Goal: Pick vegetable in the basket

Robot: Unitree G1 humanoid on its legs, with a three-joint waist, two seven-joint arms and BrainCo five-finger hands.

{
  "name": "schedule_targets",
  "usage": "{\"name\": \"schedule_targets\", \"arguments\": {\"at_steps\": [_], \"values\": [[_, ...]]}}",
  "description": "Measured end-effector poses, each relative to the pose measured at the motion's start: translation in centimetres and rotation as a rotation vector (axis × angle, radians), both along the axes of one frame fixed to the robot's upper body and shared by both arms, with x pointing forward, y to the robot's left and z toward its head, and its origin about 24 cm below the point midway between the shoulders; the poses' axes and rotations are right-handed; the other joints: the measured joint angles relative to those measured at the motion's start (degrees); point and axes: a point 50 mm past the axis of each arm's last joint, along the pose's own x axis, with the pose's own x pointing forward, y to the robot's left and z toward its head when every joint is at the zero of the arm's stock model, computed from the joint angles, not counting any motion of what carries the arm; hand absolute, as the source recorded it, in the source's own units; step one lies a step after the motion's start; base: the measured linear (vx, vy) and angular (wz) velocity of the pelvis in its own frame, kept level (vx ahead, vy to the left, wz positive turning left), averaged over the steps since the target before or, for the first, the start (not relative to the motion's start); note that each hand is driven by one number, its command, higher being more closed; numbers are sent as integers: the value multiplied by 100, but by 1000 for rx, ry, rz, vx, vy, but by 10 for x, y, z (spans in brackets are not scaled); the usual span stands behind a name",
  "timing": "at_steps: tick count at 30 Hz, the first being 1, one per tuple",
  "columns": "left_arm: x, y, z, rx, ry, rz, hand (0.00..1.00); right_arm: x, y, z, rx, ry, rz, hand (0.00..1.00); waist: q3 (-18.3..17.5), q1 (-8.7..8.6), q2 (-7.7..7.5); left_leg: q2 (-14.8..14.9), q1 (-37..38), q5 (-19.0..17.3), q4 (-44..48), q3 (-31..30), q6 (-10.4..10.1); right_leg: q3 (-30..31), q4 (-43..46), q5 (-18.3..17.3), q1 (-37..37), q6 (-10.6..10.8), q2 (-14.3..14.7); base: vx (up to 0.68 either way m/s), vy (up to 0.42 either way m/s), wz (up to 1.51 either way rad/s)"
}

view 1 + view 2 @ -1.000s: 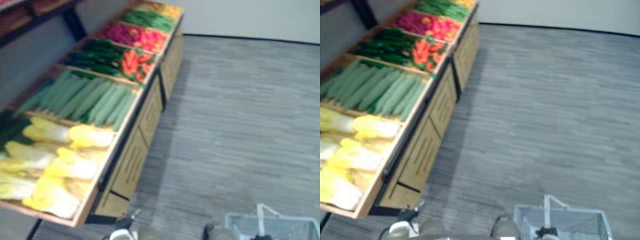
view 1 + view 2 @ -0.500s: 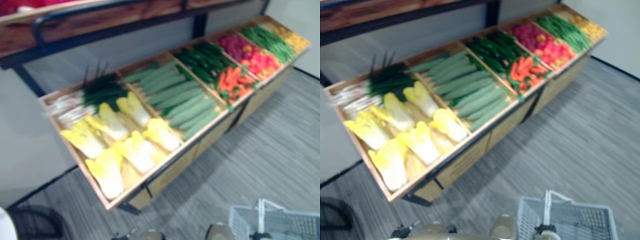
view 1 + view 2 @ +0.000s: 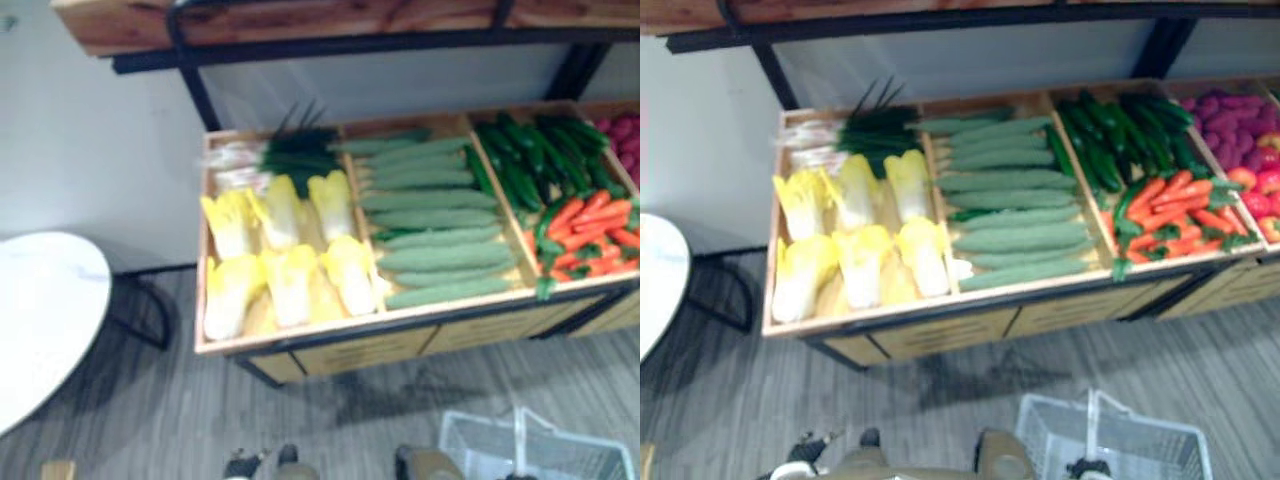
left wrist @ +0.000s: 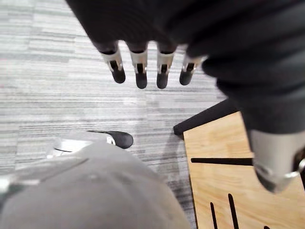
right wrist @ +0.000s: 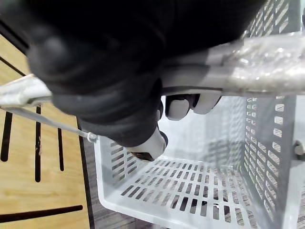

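Enclosing basket handle (image 5: 252, 59) — right hand (image 5: 114, 81)

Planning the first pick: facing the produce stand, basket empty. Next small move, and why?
Probably lift the left hand towards the yellow-white cabbages in the left-end bin of the wooden stand. It hangs open over the floor, while the right hand is curled round the handle of the empty white plastic basket.

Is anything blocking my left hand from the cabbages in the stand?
Nothing covers the cabbages; they lie open from above. The left hand hangs low beside the stand's wooden front, so it would likely have to rise over that front first.
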Motion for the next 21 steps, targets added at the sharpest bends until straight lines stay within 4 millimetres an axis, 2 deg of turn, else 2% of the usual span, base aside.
{"name": "schedule_targets", "arguments": {"at_steps": [2,3,4,5,6,7,9,13,15,17,21], "values": [[-1,-1,0,-2,1,1,0,0,0,0,-1,2,4,100,7,-21,-5,-66,-42,249,-33,425,82,-157,-79,26,100,-37,-99,0,-82,71],[-1,-1,0,-3,2,0,0,5,1,1,0,-5,9,100,-10,-43,19,-152,-27,786,-418,1017,181,-409,-342,181,182,-150,-201,-40,-34,67],[-1,-3,-1,-10,2,-1,0,6,0,1,-4,-1,16,100,32,-49,-27,-151,-73,595,-245,1222,235,-569,-441,240,206,-186,-270,-60,4,59],[3,-2,0,-13,-4,-1,0,8,2,1,-6,-2,29,100,62,-62,-53,-133,-175,214,244,1476,304,-624,-450,269,224,-194,-307,-64,38,43],[-1,-1,-1,-16,12,3,0,10,0,2,-17,-3,43,100,72,-67,-69,-175,-208,-355,1004,1798,395,-758,-483,282,387,-176,-402,-53,37,57],[-3,-2,-2,-19,20,-4,0,9,-3,2,-27,5,46,100,67,-88,-57,-242,-93,-532,1157,1879,446,-893,-569,303,563,-139,-460,-67,51,79],[-2,-8,-3,-38,22,-34,0,4,-13,5,-66,21,66,100,20,-92,68,-398,238,-472,353,1827,440,-1079,-725,354,729,-28,-429,-94,98,61],[3,-4,-1,-21,19,-80,0,18,-15,12,-103,-31,113,100,-9,-94,-7,-662,370,57,-515,1720,573,-1154,-1053,570,723,100,-482,-86,96,24],[4,-3,0,-11,21,-113,0,26,-21,18,-142,-66,130,100,-17,-99,-32,-745,414,128,-677,1689,590,-1123,-1066,605,736,132,-499,-64,88,16],[17,0,7,18,-29,-162,0,44,-32,33,-220,-129,188,100,-26,-100,-32,-789,422,143,-686,1721,615,-967,-1098,645,735,159,-497,-48,62,-3],[47,7,25,79,-167,-236,0,66,-47,55,-329,-216,271,100,-45,-110,5,-785,420,131,-688,1803,598,-858,-1170,695,729,165,-465,-24,29,-10]]}}
